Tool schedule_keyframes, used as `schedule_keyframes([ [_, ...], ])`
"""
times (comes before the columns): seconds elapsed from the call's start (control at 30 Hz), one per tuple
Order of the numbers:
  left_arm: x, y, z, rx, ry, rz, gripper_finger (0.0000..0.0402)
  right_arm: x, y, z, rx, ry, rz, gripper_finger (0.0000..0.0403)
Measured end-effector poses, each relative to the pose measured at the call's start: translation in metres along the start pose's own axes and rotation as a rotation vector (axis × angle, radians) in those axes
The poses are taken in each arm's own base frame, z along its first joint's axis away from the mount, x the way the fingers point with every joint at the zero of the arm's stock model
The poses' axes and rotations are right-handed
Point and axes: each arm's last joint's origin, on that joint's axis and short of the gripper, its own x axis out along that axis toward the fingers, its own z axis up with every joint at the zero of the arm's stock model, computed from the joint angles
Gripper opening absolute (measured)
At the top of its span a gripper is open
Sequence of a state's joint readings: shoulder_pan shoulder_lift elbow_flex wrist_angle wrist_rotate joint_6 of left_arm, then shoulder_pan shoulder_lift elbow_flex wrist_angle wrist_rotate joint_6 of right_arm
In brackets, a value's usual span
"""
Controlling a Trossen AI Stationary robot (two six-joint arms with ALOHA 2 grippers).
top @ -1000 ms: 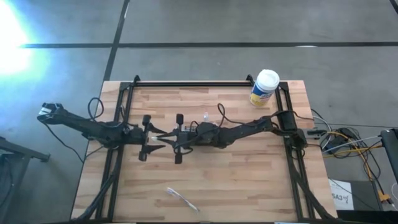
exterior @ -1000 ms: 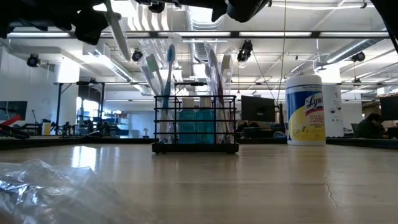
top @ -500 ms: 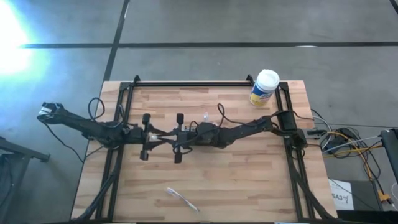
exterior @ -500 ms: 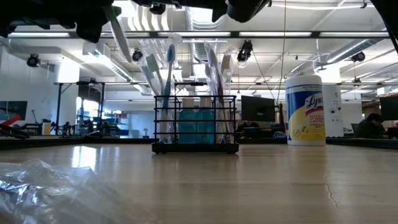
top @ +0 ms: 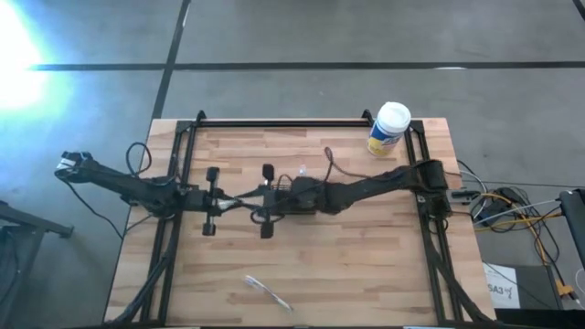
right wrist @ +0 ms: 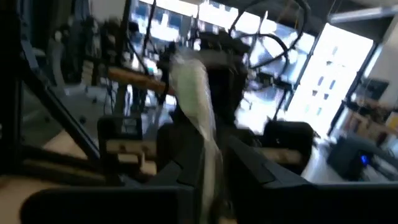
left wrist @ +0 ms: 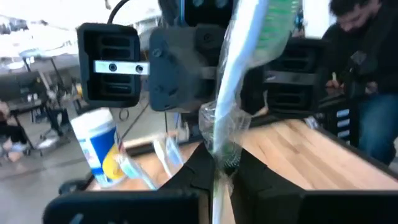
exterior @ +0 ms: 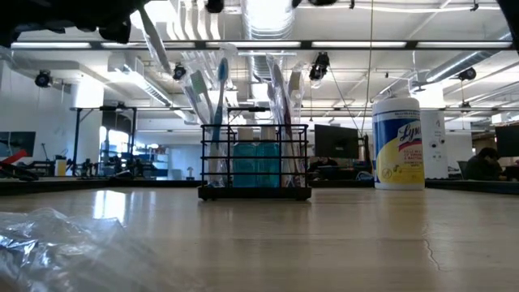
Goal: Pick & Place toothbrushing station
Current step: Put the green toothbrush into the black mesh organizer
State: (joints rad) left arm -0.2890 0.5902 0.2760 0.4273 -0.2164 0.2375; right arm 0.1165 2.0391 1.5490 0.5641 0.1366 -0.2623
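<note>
The toothbrushing station [exterior: 255, 160], a black wire rack holding toothbrushes and blue bottles, is standing upright on the desk [top: 366, 265] near its middle; from above it is mostly hidden under the two arms. The left jaws [top: 223, 196] are reaching in from the left edge and are pinching a wrapped toothbrush [left wrist: 239, 81] at its lower end, its green-bristled head rising above them. The right jaws [top: 264, 195] are facing them from the right side, pressed against the same wrapped toothbrush, which is showing as a pale strip between their dark fingers [right wrist: 180, 162]. A yellow wipes canister [top: 388, 129] is standing near the far right corner. Crumpled clear plastic [top: 266, 291] is lying near the front edge.
</note>
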Motion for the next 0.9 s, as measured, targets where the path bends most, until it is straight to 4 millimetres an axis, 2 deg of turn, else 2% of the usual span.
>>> schedule_keyframes([
  [0.17,-0.009,0.004,0.009,0.024,-0.068,0.007,0.0025,-0.027,-0.017,0.039,0.022,0.122,-0.002,0.0085],
  [0.23,-0.012,0.005,0.012,0.031,-0.087,0.021,0.0025,-0.037,-0.018,0.049,0.038,0.162,0.011,0.0088],
  [0.37,-0.018,0.010,0.014,0.059,-0.090,0.093,0.0024,-0.061,-0.009,0.057,0.031,0.197,0.037,0.0078],
  [0.47,-0.021,0.016,0.013,0.084,-0.060,0.183,0.0024,-0.086,0.001,0.062,-0.008,0.163,-0.042,0.0059],
  [0.57,-0.023,0.023,0.010,0.110,-0.008,0.277,0.0024,-0.110,0.014,0.051,-0.025,0.115,-0.069,0.0039],
  [0.67,-0.022,0.033,0.004,0.078,0.040,0.357,0.0024,-0.127,0.029,0.026,-0.023,0.109,-0.042,0.0020],
  [0.9,-0.008,0.057,-0.015,-0.064,0.073,0.284,0.0024,-0.152,0.048,-0.015,-0.019,0.039,-0.063,0.0008],
])
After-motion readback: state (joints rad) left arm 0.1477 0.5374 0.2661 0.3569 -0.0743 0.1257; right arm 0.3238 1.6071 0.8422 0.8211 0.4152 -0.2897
